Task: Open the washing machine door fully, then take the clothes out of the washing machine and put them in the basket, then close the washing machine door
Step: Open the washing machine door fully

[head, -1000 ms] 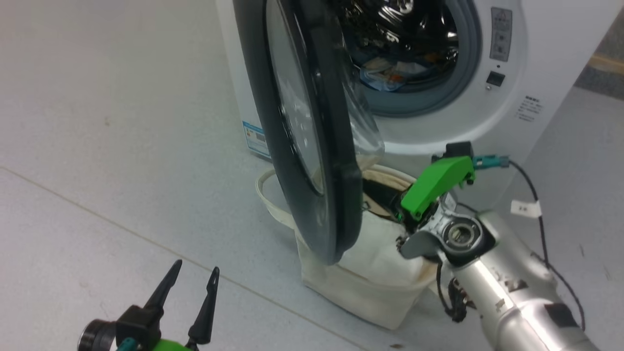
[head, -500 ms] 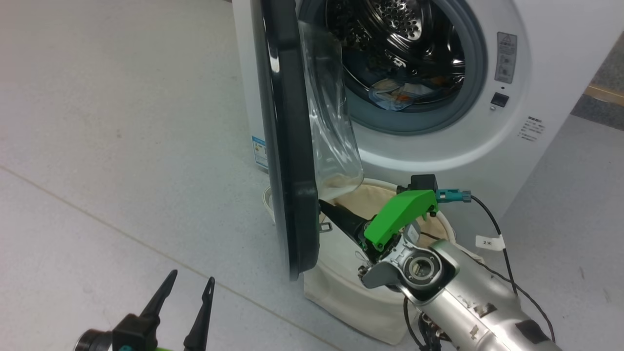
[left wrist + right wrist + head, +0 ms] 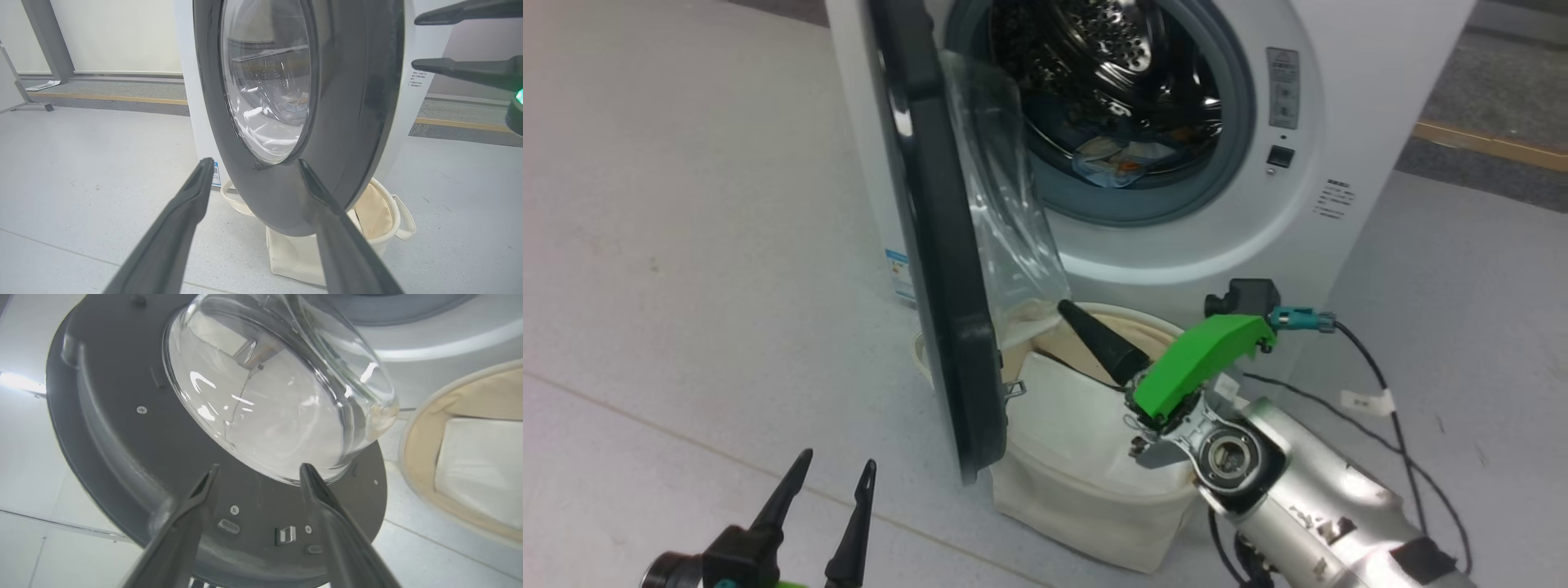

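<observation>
We hold our right gripper (image 3: pixel 259 467) spread and empty beside the door (image 3: pixel 939 269), over the basket (image 3: pixel 1078 490), left gripper (image 3: pixel 840 457) spread too, clothes (image 3: pixel 1123 159) in the machine (image 3: pixel 1339 82).

We log the off-task bits: floor, sheet, background.
We see a pale grey floor (image 3: pixel 686 245) with a thin seam (image 3: pixel 645 416), a white folded sheet (image 3: pixel 478 465), a yellow strip (image 3: pixel 102 98) beside a darker band, and a grey post (image 3: pixel 49 41) against a white wall (image 3: pixel 114 36).

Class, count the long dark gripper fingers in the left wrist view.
4. Two belong to the left gripper, at the bottom edge before the glossy black washing machine door; two belong to the right gripper, at upper right. None seem hidden.
</observation>
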You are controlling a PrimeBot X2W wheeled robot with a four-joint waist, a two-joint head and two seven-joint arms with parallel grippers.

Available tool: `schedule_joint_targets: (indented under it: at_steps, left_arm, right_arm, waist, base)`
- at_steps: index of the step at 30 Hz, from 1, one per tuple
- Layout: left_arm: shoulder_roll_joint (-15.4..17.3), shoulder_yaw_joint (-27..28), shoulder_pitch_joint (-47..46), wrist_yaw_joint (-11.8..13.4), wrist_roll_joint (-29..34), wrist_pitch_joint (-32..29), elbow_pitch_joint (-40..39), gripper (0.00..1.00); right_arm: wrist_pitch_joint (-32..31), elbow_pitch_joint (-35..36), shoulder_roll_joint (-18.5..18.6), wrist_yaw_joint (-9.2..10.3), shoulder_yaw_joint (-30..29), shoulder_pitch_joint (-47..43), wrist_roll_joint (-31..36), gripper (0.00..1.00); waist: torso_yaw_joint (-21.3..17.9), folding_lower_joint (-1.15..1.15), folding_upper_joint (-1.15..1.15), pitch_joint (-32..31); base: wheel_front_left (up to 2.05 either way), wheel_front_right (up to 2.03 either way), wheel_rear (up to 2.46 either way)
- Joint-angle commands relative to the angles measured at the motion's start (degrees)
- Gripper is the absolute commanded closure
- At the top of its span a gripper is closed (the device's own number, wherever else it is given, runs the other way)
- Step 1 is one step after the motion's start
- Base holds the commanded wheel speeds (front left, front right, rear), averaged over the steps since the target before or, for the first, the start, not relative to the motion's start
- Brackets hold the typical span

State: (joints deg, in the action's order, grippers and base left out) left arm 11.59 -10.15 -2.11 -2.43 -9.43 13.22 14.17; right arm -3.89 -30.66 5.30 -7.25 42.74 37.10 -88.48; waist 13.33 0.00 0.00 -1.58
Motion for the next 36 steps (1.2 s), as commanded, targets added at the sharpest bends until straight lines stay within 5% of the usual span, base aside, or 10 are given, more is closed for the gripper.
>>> schedule_joint_targets:
  at_steps: [1, 12, 22, 36]
  left_arm:
    - [1.2, 2.3, -1.4, 0.5, -0.5, 0.1, -2.2, 0.00]
    - [1.6, 3.0, -0.6, 1.5, -1.6, 0.2, -3.2, 0.00]
    - [2.4, 4.2, 1.4, 2.7, -2.9, -0.3, -5.7, 0.00]
    - [2.4, 4.8, 2.2, 3.6, -4.8, -1.2, -7.7, 0.00]
  right_arm:
    - [2.6, 2.4, 0.7, -0.24, 0.9, 0.7, 3.1, 0.00]
    - [17.5, 0.2, 6.9, -0.24, 6.1, -0.2, 25.9, 0.00]
    - [18.9, 2.4, 6.1, -0.24, -6.0, -9.6, 54.4, 0.00]
    - [16.0, 12.7, 2.2, -0.24, -17.0, -22.1, 64.1, 0.00]
  waist:
    - [-1.0, 0.00, 0.00, 0.1]
    - [-3.4, 0.00, 0.00, 0.6]
    - [-4.5, 0.00, 0.00, 0.7]
    - [-4.3, 0.00, 0.00, 0.6]
  base:
    - [0.00, 0.00, 0.00]
    - [0.00, 0.00, 0.00]
    - [0.00, 0.00, 0.00]
    - [0.00, 0.00, 0.00]
